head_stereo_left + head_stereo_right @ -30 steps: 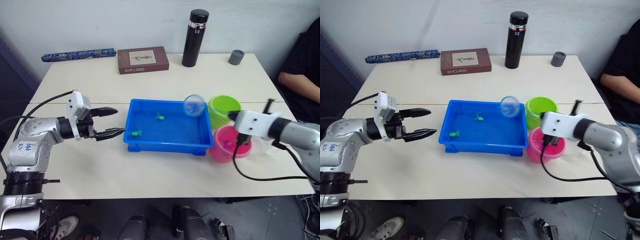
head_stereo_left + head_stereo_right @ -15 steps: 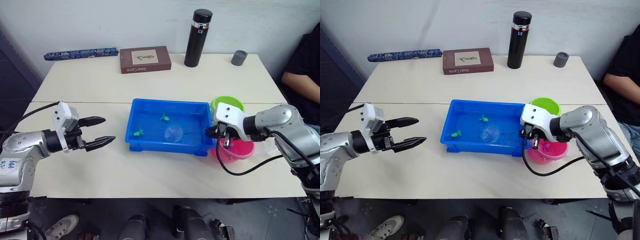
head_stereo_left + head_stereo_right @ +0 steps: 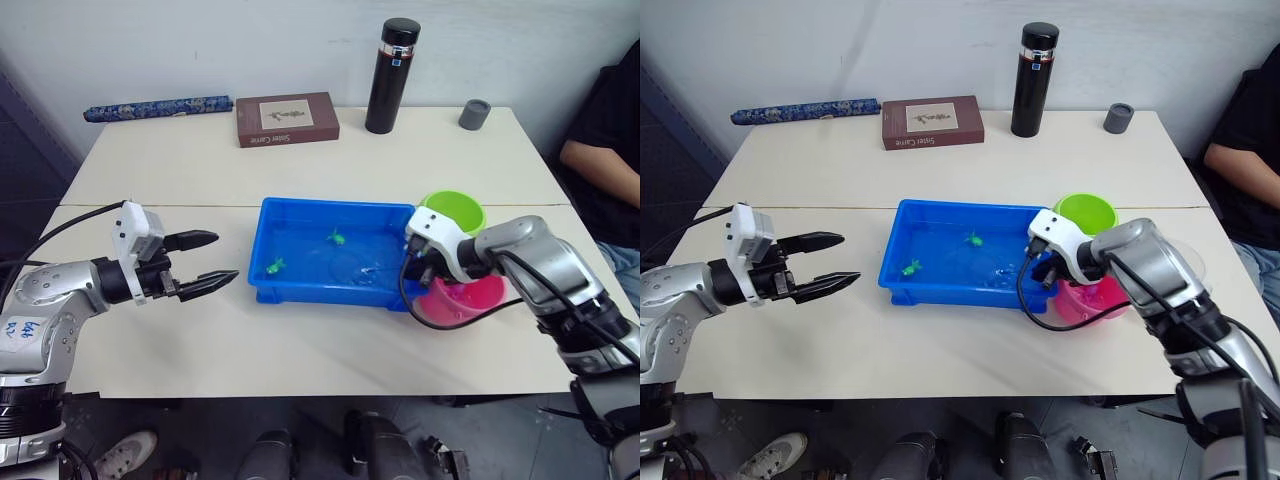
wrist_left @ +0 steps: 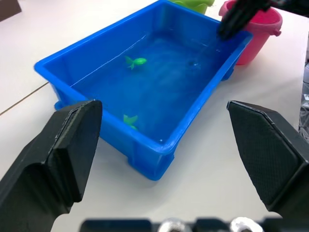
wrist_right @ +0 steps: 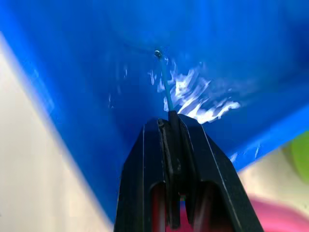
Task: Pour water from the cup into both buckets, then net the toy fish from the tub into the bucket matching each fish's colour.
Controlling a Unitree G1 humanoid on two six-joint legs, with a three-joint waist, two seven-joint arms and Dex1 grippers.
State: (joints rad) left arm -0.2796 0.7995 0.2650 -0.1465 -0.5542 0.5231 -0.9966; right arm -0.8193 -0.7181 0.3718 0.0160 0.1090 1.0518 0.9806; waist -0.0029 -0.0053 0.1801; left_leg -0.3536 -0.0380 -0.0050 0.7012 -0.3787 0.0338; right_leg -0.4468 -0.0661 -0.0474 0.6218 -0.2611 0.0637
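Note:
The blue tub holds water and two green toy fish. At its right end stand the lime green bucket and, nearer me, the pink bucket. My right gripper hovers over the tub's right rim, shut on the net's thin handle. The handle slants down into the rippling water, and the hoop is under water and hard to make out. Left of the tub, my left gripper stands open above the table, holding nothing. The small grey cup is in plain view.
Along the table's far edge stand a black flask, a small grey cup, a brown box and a rolled blue patterned item. A person sits at the table's right side.
My right gripper has swung the net down from above the tub's right end into the water and moved closer to the rim. The left gripper has stayed open left of the tub.

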